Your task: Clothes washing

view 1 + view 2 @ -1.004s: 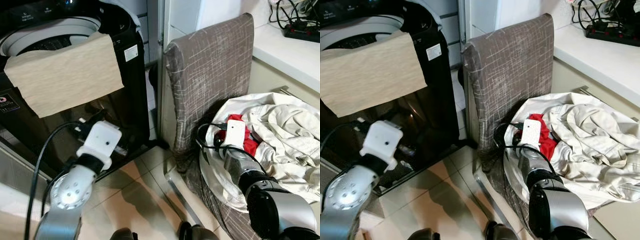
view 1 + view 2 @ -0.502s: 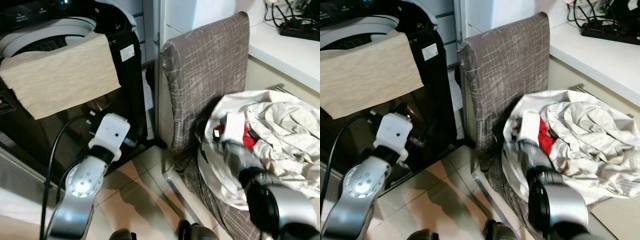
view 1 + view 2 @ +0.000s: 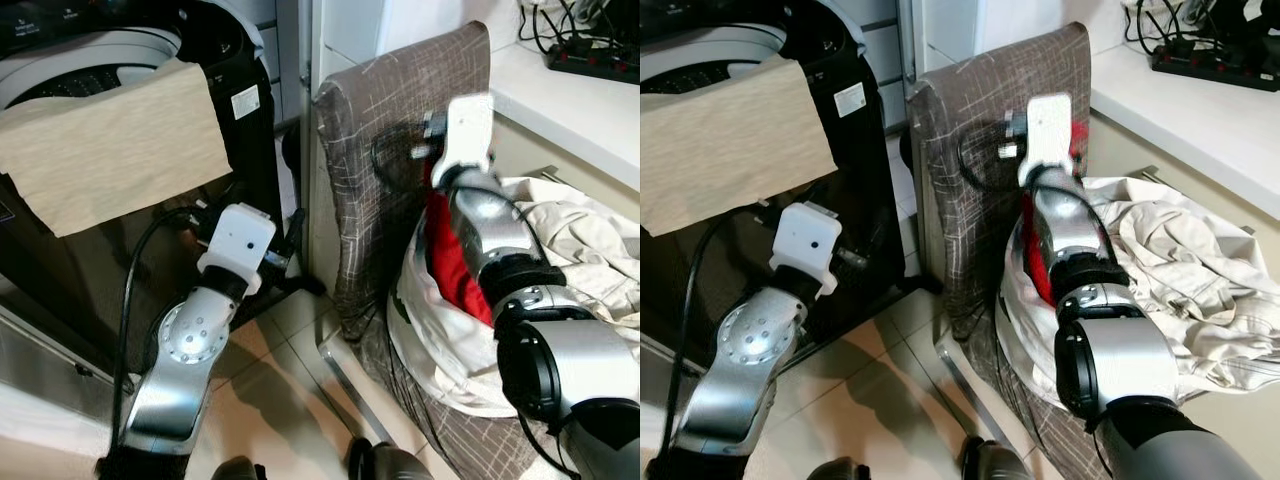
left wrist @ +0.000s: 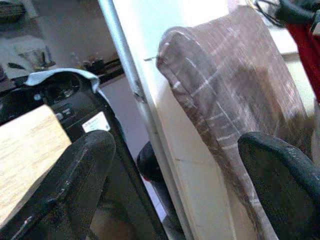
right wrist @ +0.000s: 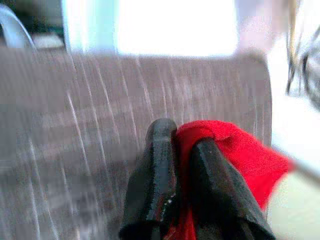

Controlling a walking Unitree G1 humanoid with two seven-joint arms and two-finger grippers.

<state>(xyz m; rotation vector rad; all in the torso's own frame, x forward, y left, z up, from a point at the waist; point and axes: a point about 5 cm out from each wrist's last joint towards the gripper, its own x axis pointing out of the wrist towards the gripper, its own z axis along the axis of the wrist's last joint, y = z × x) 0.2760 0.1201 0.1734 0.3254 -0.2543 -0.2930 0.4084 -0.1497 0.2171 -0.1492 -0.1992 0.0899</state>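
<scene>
My right gripper point(image 5: 182, 137) is shut on a red garment point(image 3: 455, 265), raised in front of the tall back of the brown fabric-covered chair point(image 3: 400, 110). The red cloth trails down from the fingers along my forearm into the hamper. A heap of cream clothes point(image 3: 580, 240) lies in the white hamper point(image 3: 430, 340). To the left stands the black top-load washing machine point(image 3: 255, 60), lid up, with a beige cloth point(image 3: 110, 140) draped over its front rim. My left gripper point(image 4: 177, 145) is open and holds nothing, low by the washer's front corner, pointing at the gap beside the chair.
A white counter point(image 3: 580, 105) with a black power strip point(image 3: 595, 60) and cables runs behind the hamper on the right. A white door frame point(image 4: 150, 75) stands between washer and hamper. Tiled floor point(image 3: 280, 390) lies below my arms.
My right arm has risen out of the hamper, drawing the red garment up with it. My left arm has moved forward and right toward the washer's corner.
</scene>
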